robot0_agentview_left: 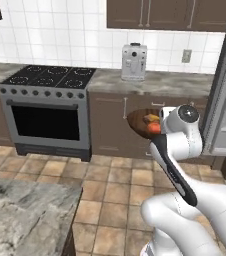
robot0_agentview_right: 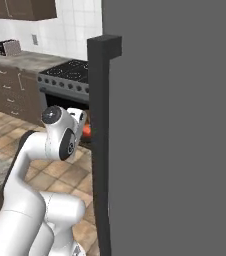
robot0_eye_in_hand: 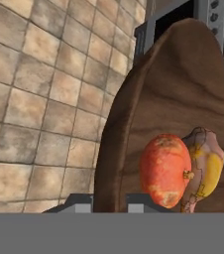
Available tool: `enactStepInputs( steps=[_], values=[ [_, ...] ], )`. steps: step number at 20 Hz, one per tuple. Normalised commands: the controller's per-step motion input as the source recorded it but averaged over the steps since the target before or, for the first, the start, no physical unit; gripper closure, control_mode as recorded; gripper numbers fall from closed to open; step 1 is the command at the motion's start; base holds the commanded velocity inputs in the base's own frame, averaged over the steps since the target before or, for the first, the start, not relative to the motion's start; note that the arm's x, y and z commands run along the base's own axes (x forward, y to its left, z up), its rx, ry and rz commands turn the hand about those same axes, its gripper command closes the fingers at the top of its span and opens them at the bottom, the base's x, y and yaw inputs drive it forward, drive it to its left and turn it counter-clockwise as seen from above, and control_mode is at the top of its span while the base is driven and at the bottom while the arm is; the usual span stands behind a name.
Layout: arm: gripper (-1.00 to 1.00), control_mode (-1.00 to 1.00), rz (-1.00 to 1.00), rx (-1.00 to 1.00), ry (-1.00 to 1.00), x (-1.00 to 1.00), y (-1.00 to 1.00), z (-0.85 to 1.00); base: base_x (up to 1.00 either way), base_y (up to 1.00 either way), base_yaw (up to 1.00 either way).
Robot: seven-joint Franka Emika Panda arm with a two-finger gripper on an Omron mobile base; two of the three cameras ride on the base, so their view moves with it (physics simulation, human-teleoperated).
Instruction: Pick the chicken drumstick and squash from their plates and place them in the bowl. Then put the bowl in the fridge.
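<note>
Gripper [robot0_eye_in_hand: 110, 202] clamped on the rim of the bowl [robot0_eye_in_hand: 183, 89], squash [robot0_eye_in_hand: 165, 169] and drumstick [robot0_eye_in_hand: 204, 163] resting just ahead of the fingers. Fridge [robot0_agentview_right: 175, 125] stands alongside. Best keep the bowl level and swing slowly inside.

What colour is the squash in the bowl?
Orange-red with paler mottling, clearest in the hand view.
</note>
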Motion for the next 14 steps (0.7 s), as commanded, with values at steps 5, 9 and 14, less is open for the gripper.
enactStepInputs(
  steps=[5, 9, 14],
  values=[
    [1.00, 1.00, 0.00, 0.00, 0.00, 0.00, 0.00, 0.00, 0.65, 0.20, -0.10],
    [1.00, 1.00, 0.00, 0.00, 0.00, 0.00, 0.00, 0.00, 0.54, 0.30, -0.26],
    [1.00, 1.00, 0.00, 0.00, 0.00, 0.00, 0.00, 0.00, 0.41, 0.36, -0.41]
  ],
)
